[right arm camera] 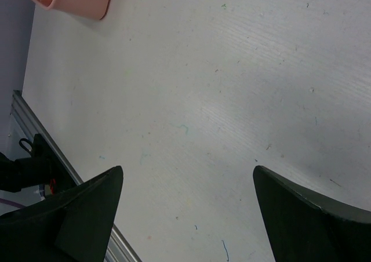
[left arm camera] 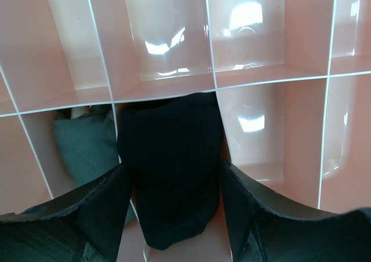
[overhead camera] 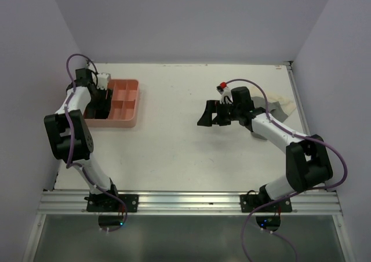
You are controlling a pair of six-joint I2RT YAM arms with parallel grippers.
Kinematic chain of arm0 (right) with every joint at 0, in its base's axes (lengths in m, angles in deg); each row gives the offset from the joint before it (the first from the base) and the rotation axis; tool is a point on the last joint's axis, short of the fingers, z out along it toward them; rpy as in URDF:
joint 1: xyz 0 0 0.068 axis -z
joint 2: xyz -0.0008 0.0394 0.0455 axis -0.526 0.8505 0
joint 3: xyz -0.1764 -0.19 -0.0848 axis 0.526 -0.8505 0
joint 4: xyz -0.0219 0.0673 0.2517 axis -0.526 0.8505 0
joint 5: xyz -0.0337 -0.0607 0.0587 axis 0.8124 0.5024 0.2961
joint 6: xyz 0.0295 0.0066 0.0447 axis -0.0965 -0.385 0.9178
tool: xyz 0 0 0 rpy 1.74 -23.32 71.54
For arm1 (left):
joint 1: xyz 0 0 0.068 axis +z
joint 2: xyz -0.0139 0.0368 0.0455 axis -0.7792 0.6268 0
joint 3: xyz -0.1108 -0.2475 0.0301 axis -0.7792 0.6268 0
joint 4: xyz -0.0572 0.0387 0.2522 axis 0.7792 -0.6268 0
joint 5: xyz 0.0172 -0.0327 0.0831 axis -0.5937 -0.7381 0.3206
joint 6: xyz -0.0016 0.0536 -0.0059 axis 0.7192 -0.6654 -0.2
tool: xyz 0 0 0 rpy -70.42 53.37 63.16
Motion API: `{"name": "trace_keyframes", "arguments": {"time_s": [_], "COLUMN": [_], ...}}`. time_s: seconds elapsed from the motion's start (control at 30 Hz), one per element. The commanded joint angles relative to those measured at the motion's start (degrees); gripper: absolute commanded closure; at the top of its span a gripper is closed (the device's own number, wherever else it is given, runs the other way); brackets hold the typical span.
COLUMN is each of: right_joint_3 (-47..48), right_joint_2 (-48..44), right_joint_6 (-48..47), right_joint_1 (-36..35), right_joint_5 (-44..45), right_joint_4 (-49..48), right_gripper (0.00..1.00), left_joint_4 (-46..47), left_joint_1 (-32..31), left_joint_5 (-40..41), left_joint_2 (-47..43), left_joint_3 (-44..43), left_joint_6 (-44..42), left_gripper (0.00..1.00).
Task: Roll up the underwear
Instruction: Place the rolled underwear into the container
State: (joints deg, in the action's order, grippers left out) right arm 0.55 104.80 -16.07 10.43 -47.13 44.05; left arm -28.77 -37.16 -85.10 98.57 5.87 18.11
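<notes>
I read the workspace as a white table (overhead camera: 185, 152) enclosed on three sides by plain, pale lavender-grey panels: back wall (overhead camera: 191, 18), left wall (overhead camera: 26, 71) and right wall (overhead camera: 342, 47). An aluminium rail (overhead camera: 191, 199) runs along the table's near edge, and below it I see a dark glossy surface (overhead camera: 185, 239). In the right wrist view the table shows fine scuffs and small coloured specks. Lighting is even and soft, and I see only faint shadows
</notes>
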Motion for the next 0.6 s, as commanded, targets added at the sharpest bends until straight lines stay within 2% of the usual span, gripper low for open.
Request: {"name": "trace_keyframes", "arguments": {"time_s": [0.0, 0.23, 0.4, 0.5, 0.57], "right_joint_3": [0.0, 0.3, 0.1, -0.3, -0.4], "right_joint_2": [-1.0, -1.3, -1.6, -1.8, -1.8], "right_joint_6": [0.3, 0.1, -0.2, -0.4, -0.3], "right_joint_1": [0.3, 0.3, 0.3, 0.3, 0.3], "right_joint_5": [-1.2, -1.0, -0.9, -0.7, -0.9], "right_joint_4": [-2.2, -1.6, -1.3, -1.2, -1.3], "right_gripper": [0.01, 0.01, 0.01, 0.01, 0.01], "left_joint_4": [-1.1, -2.2, -2.5, -1.5, -0.9], "left_joint_1": [-0.7, -0.7, -0.7, -0.6, -0.6], "left_joint_5": [-0.7, 0.4, -1.7, -2.7, -3.3], "left_joint_2": [-0.4, 0.1, 1.7, 2.3, 2.6], "left_joint_3": [-3.0, -4.2, -2.9, -1.2, 0.1], "left_joint_6": [0.3, 0.1, -1.0, -1.4, -1.5], "left_gripper": [0.32, 0.31, 0.31, 0.42, 0.55]}}
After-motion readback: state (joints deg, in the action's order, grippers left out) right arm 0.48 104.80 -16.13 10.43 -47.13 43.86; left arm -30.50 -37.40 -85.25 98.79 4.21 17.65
